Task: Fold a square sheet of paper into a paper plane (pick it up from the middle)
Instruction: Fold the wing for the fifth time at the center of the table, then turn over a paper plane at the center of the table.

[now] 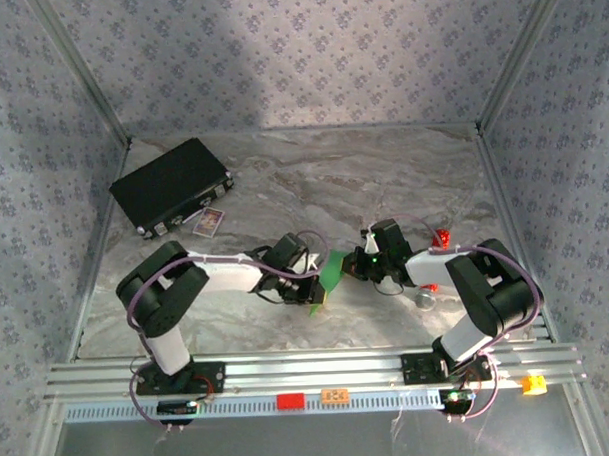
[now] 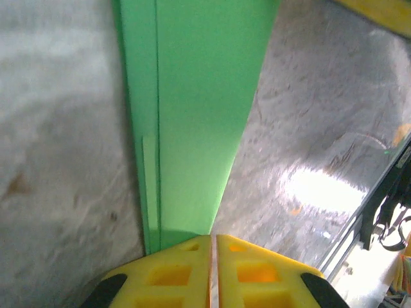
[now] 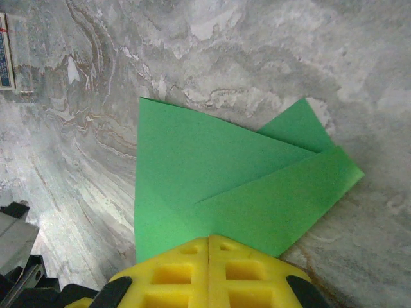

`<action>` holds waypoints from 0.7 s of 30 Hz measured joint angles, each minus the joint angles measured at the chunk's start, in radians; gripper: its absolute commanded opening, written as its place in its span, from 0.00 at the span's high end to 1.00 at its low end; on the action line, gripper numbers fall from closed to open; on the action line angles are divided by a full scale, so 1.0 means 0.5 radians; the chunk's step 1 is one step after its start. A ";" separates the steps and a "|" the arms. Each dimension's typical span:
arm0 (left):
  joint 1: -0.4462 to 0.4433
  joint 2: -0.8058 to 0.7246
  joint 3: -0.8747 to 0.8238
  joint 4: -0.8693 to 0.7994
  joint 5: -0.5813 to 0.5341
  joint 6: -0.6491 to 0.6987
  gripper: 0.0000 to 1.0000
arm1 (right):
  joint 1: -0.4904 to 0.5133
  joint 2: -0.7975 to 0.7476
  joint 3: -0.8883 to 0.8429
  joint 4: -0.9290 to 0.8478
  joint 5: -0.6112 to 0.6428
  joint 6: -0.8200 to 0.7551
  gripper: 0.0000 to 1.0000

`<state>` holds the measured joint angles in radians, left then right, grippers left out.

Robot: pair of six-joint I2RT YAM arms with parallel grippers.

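My left arm (image 1: 221,266) and right arm (image 1: 436,265) sit bent low, forearms reaching inward toward each other. My left gripper (image 2: 212,240) is slightly open over the green paper (image 3: 212,179); right gripper (image 3: 210,240) is pinched closed on it, jaws touching.

The left gripper (image 2: 212,247) has its yellow fingers (image 2: 167,273) slightly apart over the near end of the green paper (image 2: 192,115). The paper extends away as a narrow, layered strip, with marble tabletop (image 2: 58,160) visible on both sides.

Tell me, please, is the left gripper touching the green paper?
Touching. In the left wrist view, the green paper runs down into the left gripper, whose yellow fingers are slightly apart, the left one over its lower edge.
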<state>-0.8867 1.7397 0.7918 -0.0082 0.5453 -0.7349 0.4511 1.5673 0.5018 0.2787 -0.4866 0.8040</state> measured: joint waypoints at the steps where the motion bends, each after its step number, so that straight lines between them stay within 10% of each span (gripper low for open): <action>1: -0.008 -0.025 -0.018 -0.022 -0.011 0.006 0.90 | 0.000 0.000 0.000 0.001 0.000 0.000 0.98; 21: 0.204 -0.328 -0.051 -0.165 -0.186 0.043 0.79 | 0.040 -0.475 0.027 -0.282 0.077 -0.014 0.78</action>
<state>-0.7849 1.5757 0.7662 -0.0906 0.4522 -0.7136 0.4713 1.3296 0.5156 0.1379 -0.4480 0.7967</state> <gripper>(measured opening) 0.183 0.208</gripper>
